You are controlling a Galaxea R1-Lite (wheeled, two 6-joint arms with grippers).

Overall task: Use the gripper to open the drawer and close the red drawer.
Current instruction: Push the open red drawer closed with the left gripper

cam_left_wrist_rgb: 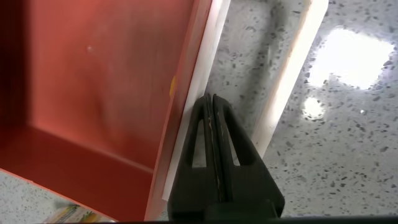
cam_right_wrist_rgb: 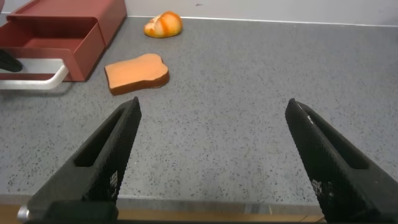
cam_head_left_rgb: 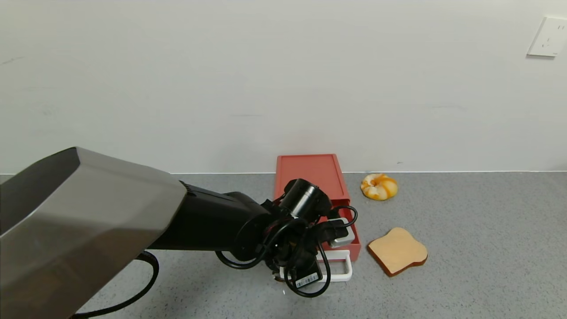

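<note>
The red drawer (cam_head_left_rgb: 310, 175) lies flat against the back wall, its tray (cam_left_wrist_rgb: 93, 81) slid out toward me. The white loop handle (cam_head_left_rgb: 343, 272) sticks out from the tray's front. My left gripper (cam_left_wrist_rgb: 211, 98) is shut with nothing between its fingers. Its tips sit inside the loop, between the tray's white front and the handle bar (cam_left_wrist_rgb: 292, 74). In the head view the left wrist (cam_head_left_rgb: 305, 208) and its cables cover the tray and part of the handle. My right gripper (cam_right_wrist_rgb: 214, 112) hangs open over the bare table near its front edge, away from the drawer (cam_right_wrist_rgb: 62, 31).
A toast slice (cam_head_left_rgb: 397, 250) lies right of the tray, and a glazed bun (cam_head_left_rgb: 378, 186) sits farther back beside the box. The wall rises straight behind the drawer, with a socket (cam_head_left_rgb: 548, 36) high on the right. The table's front edge (cam_right_wrist_rgb: 199, 208) runs just under the right gripper.
</note>
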